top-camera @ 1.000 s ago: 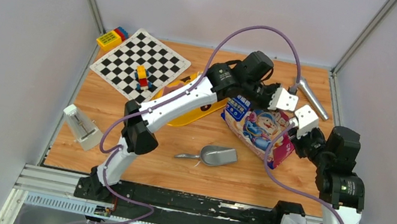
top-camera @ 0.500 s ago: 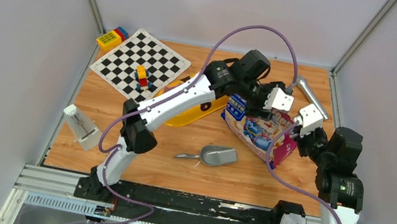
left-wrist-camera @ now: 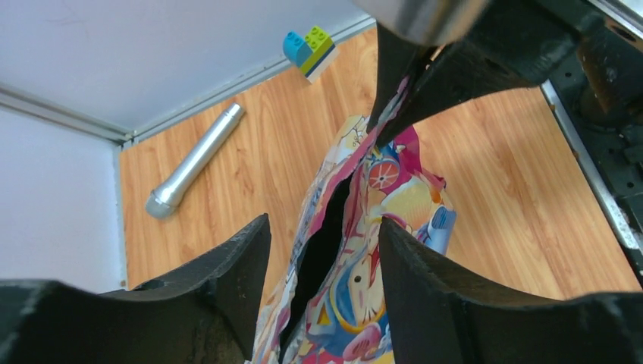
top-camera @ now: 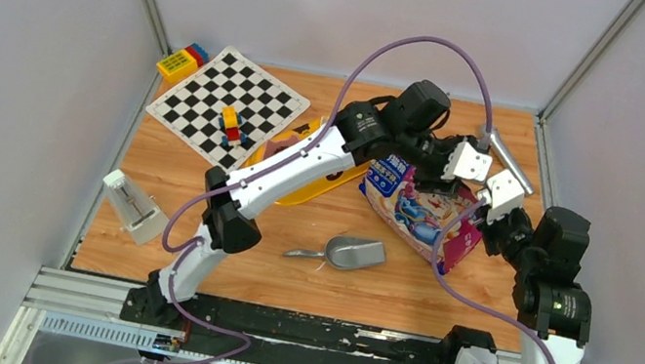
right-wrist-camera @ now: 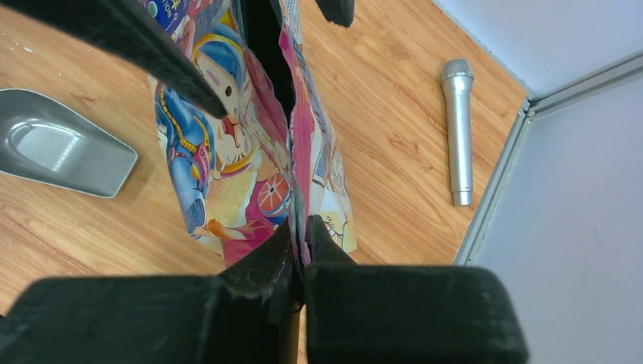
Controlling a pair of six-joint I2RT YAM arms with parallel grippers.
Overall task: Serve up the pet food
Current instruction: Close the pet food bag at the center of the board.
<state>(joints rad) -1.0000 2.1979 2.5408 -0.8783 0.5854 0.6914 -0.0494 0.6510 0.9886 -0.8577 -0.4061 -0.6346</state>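
The pet food itself is hidden inside a glossy blue-and-pink cartoon bag (top-camera: 417, 213) standing at the table's right middle. My right gripper (top-camera: 495, 193) is shut on the bag's top edge, and the pink film shows pinched between its fingertips in the right wrist view (right-wrist-camera: 301, 221). My left gripper (top-camera: 462, 161) hovers open over the bag's far top corner. In the left wrist view its jaws (left-wrist-camera: 322, 224) straddle the bag (left-wrist-camera: 356, 280), whose torn mouth gapes dark between them. A grey scoop (top-camera: 349, 251) lies left of the bag.
A yellow feeder (top-camera: 297, 193) sits partly under the left arm. A chessboard (top-camera: 227, 107) with toy bricks (top-camera: 231, 125) lies at the back left, and more blocks (top-camera: 183, 60) sit in the corner. A silver microphone (top-camera: 507, 161) lies at the back right. A white stand (top-camera: 132, 205) is at the left edge.
The left gripper opened and shifted slightly right over the bag's top. The right gripper closed fully on the bag's edge.
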